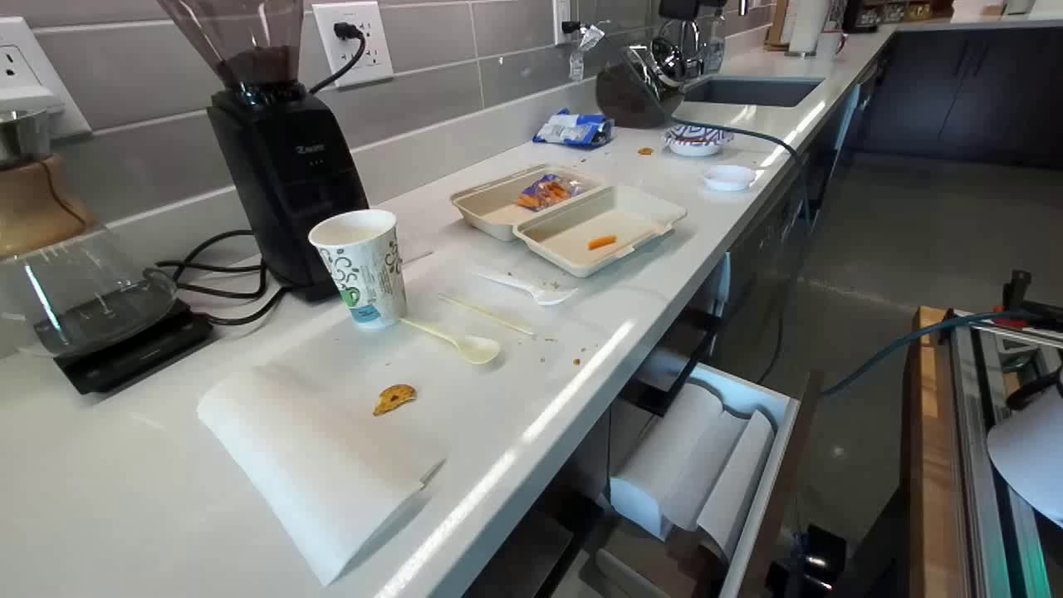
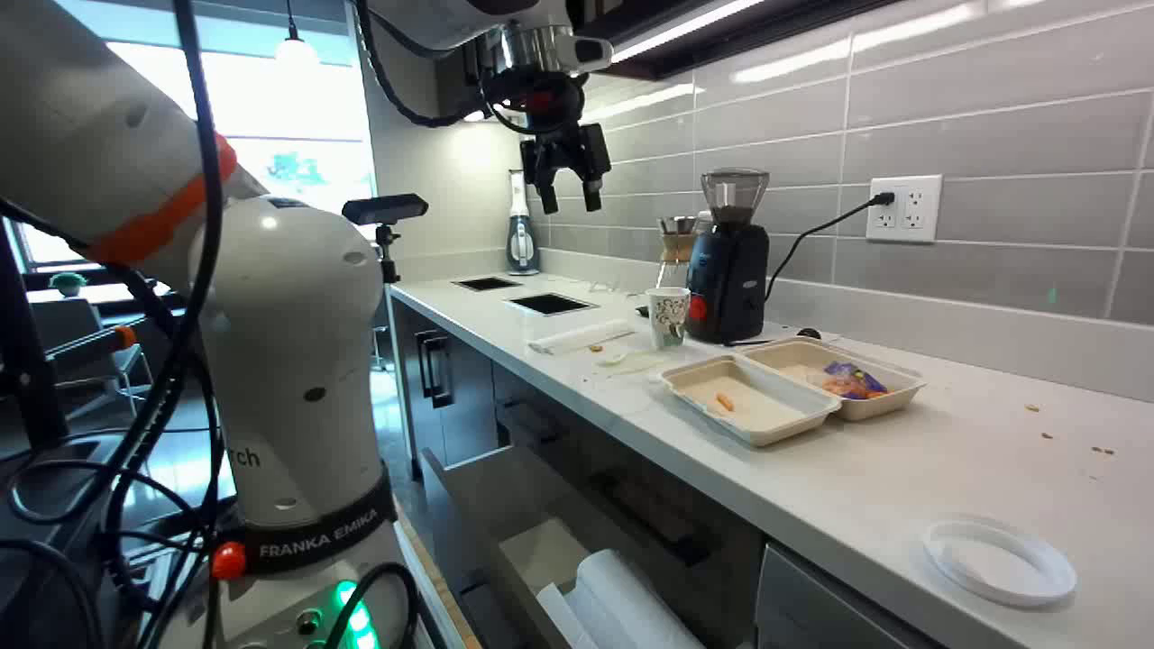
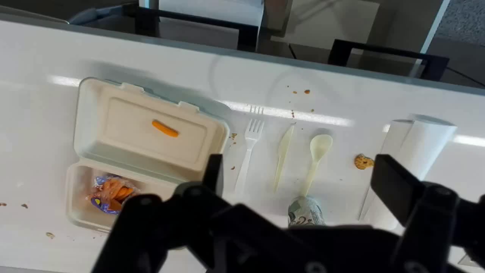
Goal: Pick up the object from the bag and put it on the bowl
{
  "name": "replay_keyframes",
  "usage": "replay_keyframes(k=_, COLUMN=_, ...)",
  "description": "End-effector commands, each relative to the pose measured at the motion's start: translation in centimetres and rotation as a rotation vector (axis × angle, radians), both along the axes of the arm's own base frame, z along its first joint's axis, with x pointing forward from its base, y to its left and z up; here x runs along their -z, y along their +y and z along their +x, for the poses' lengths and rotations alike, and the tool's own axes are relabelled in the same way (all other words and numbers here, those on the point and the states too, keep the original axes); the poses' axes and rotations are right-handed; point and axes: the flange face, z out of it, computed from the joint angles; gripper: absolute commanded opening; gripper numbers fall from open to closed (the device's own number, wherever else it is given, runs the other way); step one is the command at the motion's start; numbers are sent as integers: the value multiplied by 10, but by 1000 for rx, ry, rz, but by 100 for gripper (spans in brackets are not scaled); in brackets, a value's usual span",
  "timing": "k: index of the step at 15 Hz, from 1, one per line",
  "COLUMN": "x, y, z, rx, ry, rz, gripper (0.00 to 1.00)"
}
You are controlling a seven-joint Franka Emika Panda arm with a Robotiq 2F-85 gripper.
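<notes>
A small clear-and-purple bag of orange pieces (image 1: 548, 193) lies in the rear half of an open beige takeout box (image 1: 573, 264). The bag also shows in an exterior view (image 2: 850, 380) and the wrist view (image 3: 112, 193). A loose orange stick (image 3: 165, 129) lies in the box's other half. A blue-and-white bag (image 1: 575, 129) lies farther along the counter by the wall. A patterned bowl (image 1: 696, 141) stands near it; both are outside the wrist view. My gripper (image 2: 571, 200) is open and empty, high above the counter; the wrist view shows its fingers apart (image 3: 303, 170).
A paper cup (image 1: 361, 270), a black coffee grinder (image 1: 286, 178) and a glass carafe (image 1: 79, 274) stand by the wall. Plastic cutlery (image 3: 249, 151), a chip piece (image 1: 394, 399), folded white paper (image 1: 311, 473) and a white round dish (image 2: 999, 561) lie about. A drawer (image 1: 698, 448) is open below.
</notes>
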Motion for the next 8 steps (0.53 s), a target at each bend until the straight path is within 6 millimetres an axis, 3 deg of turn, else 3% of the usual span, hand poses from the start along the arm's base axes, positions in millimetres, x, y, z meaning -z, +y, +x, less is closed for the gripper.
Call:
replay_keyframes(k=1, x=-1, y=0, z=0, rx=0, ry=1, rz=0, gripper=100)
replay_keyframes(k=6, x=-1, y=0, z=0, rx=0, ry=1, rz=0, gripper=100)
replay_keyframes(k=8, x=21, y=-12, z=16, rx=67, ry=25, rz=-17, gripper=100)
